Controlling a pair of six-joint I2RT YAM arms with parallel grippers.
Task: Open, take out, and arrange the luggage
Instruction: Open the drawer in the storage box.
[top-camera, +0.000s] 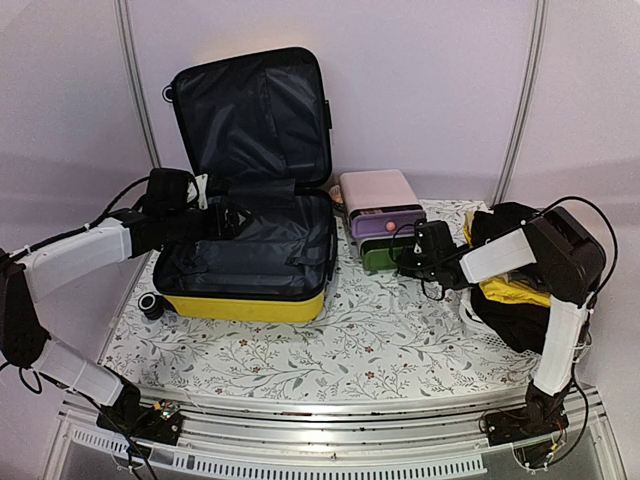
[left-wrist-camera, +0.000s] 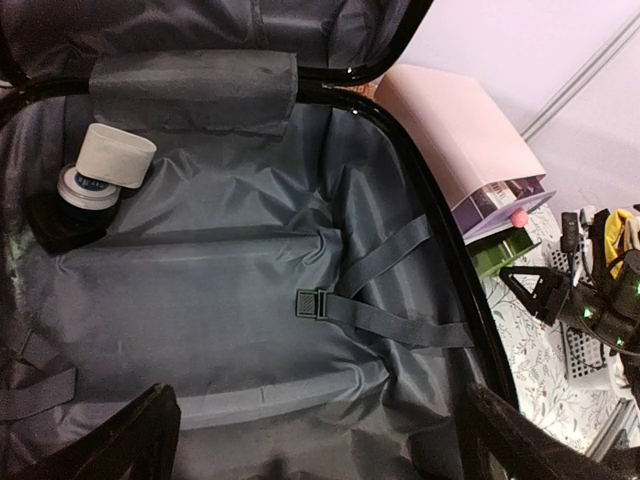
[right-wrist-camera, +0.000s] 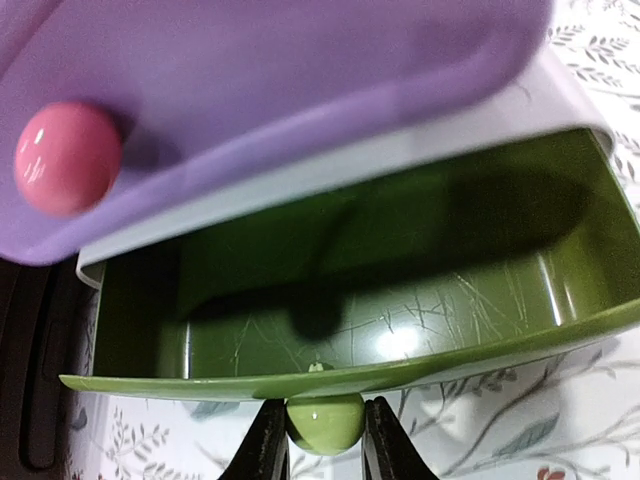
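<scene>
The yellow suitcase (top-camera: 245, 306) lies open on the table, its lid (top-camera: 250, 110) standing upright and its black lining (left-wrist-camera: 230, 300) showing. My left gripper (top-camera: 226, 218) hangs open and empty over the inside of the lower half; in the left wrist view (left-wrist-camera: 320, 450) its fingertips (left-wrist-camera: 150, 430) frame bare lining. A small bottle with a white cap (left-wrist-camera: 102, 170) lies in the suitcase's far left corner. The suitcase's own strap with a buckle (left-wrist-camera: 310, 303) lies across the lining. My right gripper (top-camera: 408, 257) is shut on the green knob (right-wrist-camera: 324, 420) of the pulled-out, empty green drawer (right-wrist-camera: 380, 300).
The pink drawer box (top-camera: 378, 200) stands right of the suitcase, its purple drawer with a pink knob (right-wrist-camera: 65, 157) above the green one. A heap of black and yellow clothes (top-camera: 515, 285) lies at the right edge. A suitcase wheel (top-camera: 151, 305) sticks out at front left.
</scene>
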